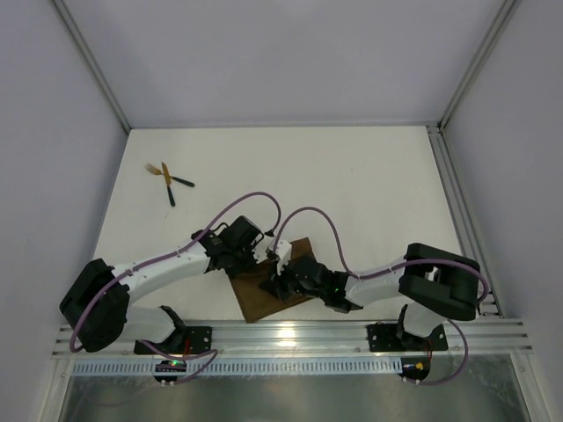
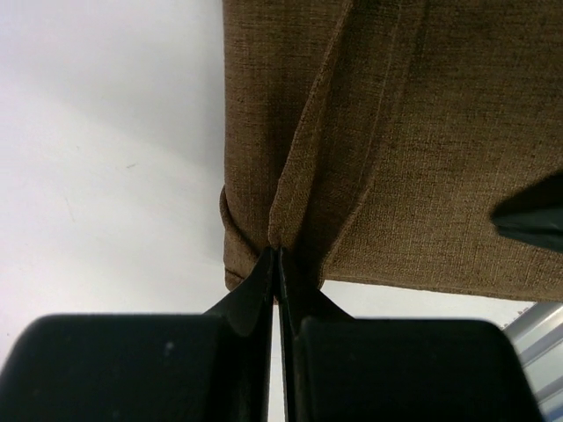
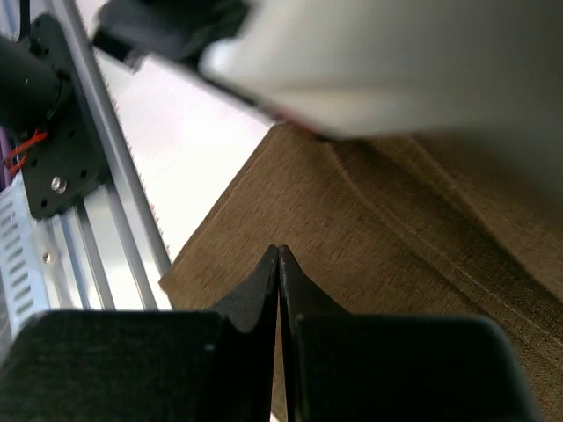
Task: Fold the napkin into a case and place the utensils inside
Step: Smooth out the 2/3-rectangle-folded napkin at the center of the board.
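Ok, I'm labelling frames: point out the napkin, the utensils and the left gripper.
napkin [image 2: 422, 176], left wrist view, flat top layer.
utensils [image 1: 167, 175], top external view, where they cross.
left gripper [image 2: 278, 255], left wrist view, between its shut jaws.

napkin at the tips of the fingers: brown woven cloth, rough, not shiny | fingers: black plastic, smooth, a bit shiny | desk: white, smooth, dull

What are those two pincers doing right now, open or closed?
Left pincer: closed, pinching a fold of the napkin.
Right pincer: closed over the napkin; grip cannot be told.
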`<state>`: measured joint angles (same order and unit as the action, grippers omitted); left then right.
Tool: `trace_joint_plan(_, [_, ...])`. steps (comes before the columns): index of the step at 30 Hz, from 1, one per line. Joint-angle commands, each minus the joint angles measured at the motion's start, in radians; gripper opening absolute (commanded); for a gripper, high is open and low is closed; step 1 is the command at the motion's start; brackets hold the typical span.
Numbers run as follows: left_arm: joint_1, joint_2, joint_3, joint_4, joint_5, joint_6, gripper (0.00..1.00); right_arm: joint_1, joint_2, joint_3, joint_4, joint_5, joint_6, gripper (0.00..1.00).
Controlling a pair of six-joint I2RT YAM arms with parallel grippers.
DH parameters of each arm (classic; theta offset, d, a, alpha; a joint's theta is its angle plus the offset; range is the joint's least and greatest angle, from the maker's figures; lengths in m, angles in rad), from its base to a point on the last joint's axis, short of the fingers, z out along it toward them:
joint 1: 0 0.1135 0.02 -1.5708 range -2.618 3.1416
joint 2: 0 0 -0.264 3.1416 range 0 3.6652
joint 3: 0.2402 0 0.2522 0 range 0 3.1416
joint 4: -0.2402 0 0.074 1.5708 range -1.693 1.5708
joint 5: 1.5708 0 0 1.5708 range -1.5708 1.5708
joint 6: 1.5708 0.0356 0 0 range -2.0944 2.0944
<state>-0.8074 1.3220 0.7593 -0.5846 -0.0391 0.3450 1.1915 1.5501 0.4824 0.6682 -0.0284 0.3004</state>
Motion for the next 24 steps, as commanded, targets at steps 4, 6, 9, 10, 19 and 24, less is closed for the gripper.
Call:
trace_joint_plan(4, [-0.009,-0.050,-0.003,0.005,0.076,-0.001,0.00,0.008,0.183,-0.002,0.235,0.146,0.259,0.03])
trace_joint_plan(6, [-0.007,-0.053,-0.027,0.014,0.081,-0.004,0.00,0.011,0.208,-0.036,0.307,0.186,0.325,0.03])
trace_joint_plan(9, [-0.007,-0.061,-0.037,0.023,0.068,-0.012,0.00,0.037,0.226,-0.154,0.457,0.332,0.436,0.03])
trace_joint_plan(10, [-0.007,-0.064,-0.035,0.026,0.050,-0.015,0.00,0.055,0.223,-0.174,0.514,0.358,0.440,0.03])
trace_joint_plan(19, [0.020,-0.010,-0.015,0.085,0.024,-0.031,0.00,0.100,0.117,-0.133,0.308,0.432,0.375,0.03])
trace_joint_plan(24, [0.020,-0.036,-0.006,0.066,0.036,-0.029,0.00,0.100,0.136,-0.087,0.211,0.438,0.469,0.03])
